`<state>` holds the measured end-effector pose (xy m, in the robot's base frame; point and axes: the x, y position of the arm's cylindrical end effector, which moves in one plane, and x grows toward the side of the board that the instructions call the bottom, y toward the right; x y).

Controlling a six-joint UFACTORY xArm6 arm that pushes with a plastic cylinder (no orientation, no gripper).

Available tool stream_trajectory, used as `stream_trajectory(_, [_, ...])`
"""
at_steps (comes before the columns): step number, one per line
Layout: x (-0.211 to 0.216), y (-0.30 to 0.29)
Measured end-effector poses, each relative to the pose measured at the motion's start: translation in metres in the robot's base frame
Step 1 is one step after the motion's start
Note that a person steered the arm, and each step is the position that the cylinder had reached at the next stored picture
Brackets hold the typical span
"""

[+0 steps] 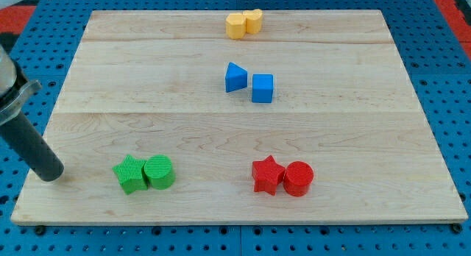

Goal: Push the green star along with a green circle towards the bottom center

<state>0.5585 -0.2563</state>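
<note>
sitting near the tabletop's [88, 131] bottom left corner, my tip [50, 175] is down on the wood, left of the green pair and apart from them. no jaws on this rig, just a plain dark rod, so there's nothing to spread or pinch. green star [129, 173] and green circle [159, 171] are touching, star on the left, circle on the right, close to the bottom edge. the pair's long axis runs roughly parallel to that edge and points back at my tip, which is what matters: my read is that a straight push rightward through the star should carry both toward bottom center. risk i'd guess is the round one rolling off the star's points if the line is off-axis. blocks look like ribbed plastic, matte; tabletop is pale planked wood with visible seams. red star [267, 174] and red circle [298, 178] sit right of bottom center, near the far end of that path. blue triangle [235, 77] and blue cube [262, 88] mid-tabletop, two yellow blocks [243, 23] at the top edge, shapes hard to call.
</note>
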Motion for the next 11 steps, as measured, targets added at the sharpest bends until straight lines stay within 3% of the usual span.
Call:
stream_trajectory(3, [0.013, 0.032])
stream_trajectory(7, [-0.005, 0.112])
stream_trajectory(11, [0.003, 0.142])
